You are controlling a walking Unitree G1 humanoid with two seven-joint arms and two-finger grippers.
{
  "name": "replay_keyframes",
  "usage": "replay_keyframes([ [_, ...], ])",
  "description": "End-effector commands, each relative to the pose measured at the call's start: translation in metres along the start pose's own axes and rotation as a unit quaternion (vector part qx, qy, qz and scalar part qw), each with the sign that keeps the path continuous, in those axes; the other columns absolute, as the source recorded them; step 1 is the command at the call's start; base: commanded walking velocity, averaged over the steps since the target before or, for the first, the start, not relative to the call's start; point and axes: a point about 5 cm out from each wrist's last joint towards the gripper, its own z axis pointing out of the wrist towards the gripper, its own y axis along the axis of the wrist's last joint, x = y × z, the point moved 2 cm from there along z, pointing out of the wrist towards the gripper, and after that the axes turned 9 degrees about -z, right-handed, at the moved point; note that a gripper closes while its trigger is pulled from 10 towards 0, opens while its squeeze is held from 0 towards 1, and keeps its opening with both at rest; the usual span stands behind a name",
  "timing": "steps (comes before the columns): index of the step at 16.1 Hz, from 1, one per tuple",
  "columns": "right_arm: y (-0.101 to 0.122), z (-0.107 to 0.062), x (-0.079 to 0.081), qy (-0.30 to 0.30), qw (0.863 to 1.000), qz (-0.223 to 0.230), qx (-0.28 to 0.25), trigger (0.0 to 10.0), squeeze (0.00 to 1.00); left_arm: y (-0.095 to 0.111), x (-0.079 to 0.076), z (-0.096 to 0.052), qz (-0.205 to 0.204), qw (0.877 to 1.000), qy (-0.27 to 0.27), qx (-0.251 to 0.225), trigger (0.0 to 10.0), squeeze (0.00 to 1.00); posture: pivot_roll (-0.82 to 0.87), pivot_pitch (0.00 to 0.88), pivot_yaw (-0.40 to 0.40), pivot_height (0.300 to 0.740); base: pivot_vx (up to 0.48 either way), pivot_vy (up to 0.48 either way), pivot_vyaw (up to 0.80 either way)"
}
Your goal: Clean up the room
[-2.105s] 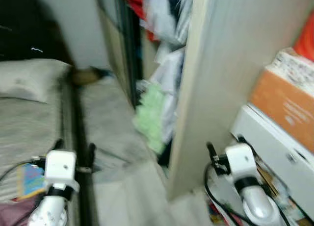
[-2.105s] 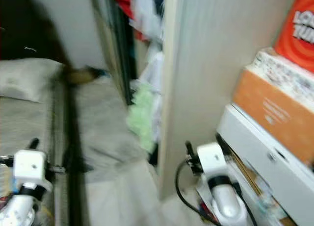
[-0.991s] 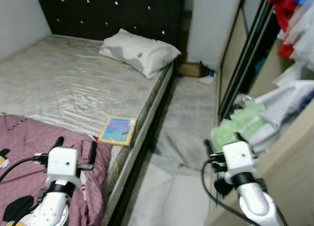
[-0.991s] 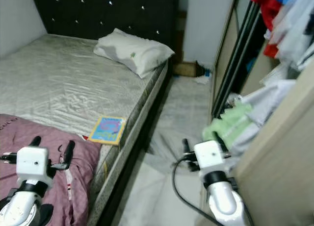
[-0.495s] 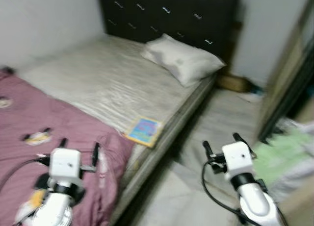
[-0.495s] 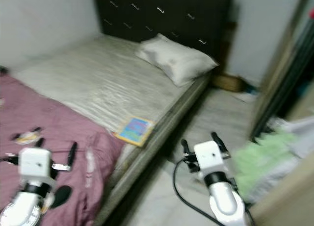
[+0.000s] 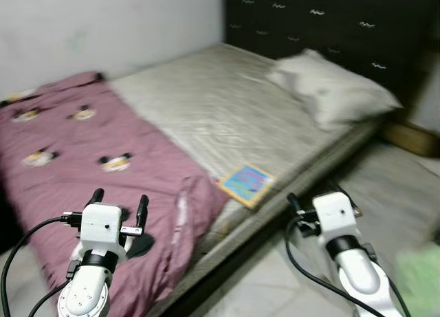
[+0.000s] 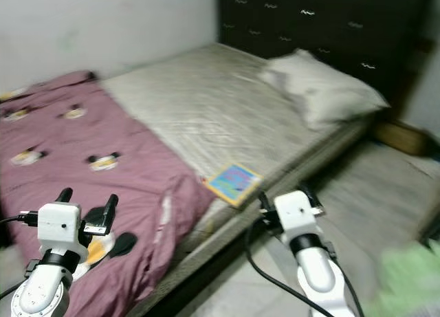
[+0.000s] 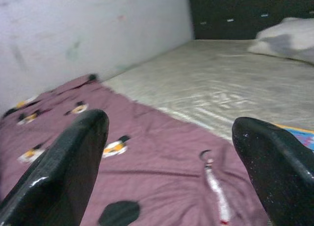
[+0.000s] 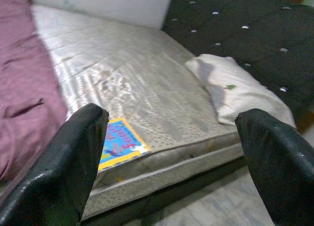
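Book [image 7: 245, 183], thin and colourful, lies flat at the bed [image 7: 206, 111] edge beside the maroon blanket [image 7: 82, 166]. Likely light, stiff and slick; best pinched at the overhanging edge. Left hand [image 7: 118, 205] and right hand [image 10: 171, 138] both spread, holding nothing.

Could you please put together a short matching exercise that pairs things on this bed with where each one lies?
Things:
1. pillow
2. book
3. blanket
4. left claw

Places:
A. flat at the mattress edge, beside the blanket's corner
B. by the dark headboard
C. above the blanket's near part, open
D. spread over the end of the mattress away from the headboard

Pairs: 1-B, 2-A, 3-D, 4-C
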Motion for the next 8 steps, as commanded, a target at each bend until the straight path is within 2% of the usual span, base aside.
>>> replay_keyframes([
  [1, 0.0081, 0.0036, 0.0054, 0.005, 1.000, 0.008, -0.016, 10.0, 0.00, 0.0018, 0.0053, -0.0003, 0.007, 1.000, 0.009, -0.002, 10.0, 0.00, -0.02, 0.009, -0.004, 0.740, 0.000, 0.000, 0.80],
  [8, 0.0078, 0.0054, 0.0056, 0.005, 1.000, 0.008, -0.018, 10.0, 0.00, 0.0016, 0.0040, 0.0023, 0.005, 1.000, 0.006, -0.004, 10.0, 0.00, -0.02, 0.000, -0.003, 0.740, 0.000, 0.000, 0.80],
])
